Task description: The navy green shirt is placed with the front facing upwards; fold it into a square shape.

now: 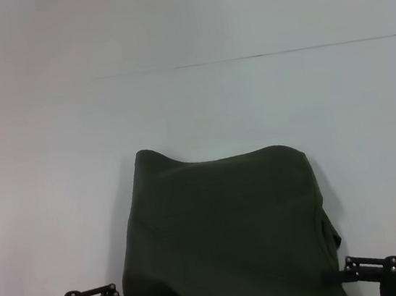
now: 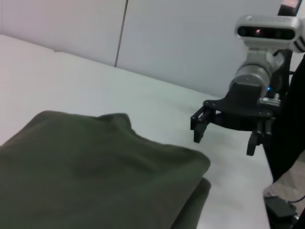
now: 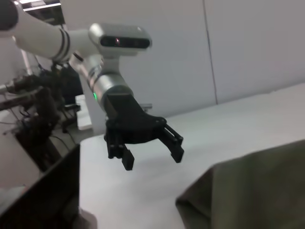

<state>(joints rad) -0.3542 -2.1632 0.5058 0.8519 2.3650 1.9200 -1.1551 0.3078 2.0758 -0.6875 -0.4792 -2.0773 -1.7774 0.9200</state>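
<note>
Both grippers flanked the navy green shirt (image 1: 228,235), which lay folded into a thick, squarish stack on the near middle of the white counter (image 1: 48,175). The left gripper (image 3: 147,145) and right gripper (image 2: 231,131) hung with jaws apart, holding nothing. Soft, limp cotton like this would likely sag, so edges or corners seemed the best hold.

I can read no words, numbers, labels or brand marks anywhere. The navy green shirt (image 1: 227,232) lies folded with only plain dark cloth showing on top, no lettering and no neck label in sight. My left tool (image 3: 145,143) and right tool (image 2: 228,130) carry no readable markings, only small lit dots on the housings above them. The white tabletop (image 1: 192,105) is unmarked.
</note>
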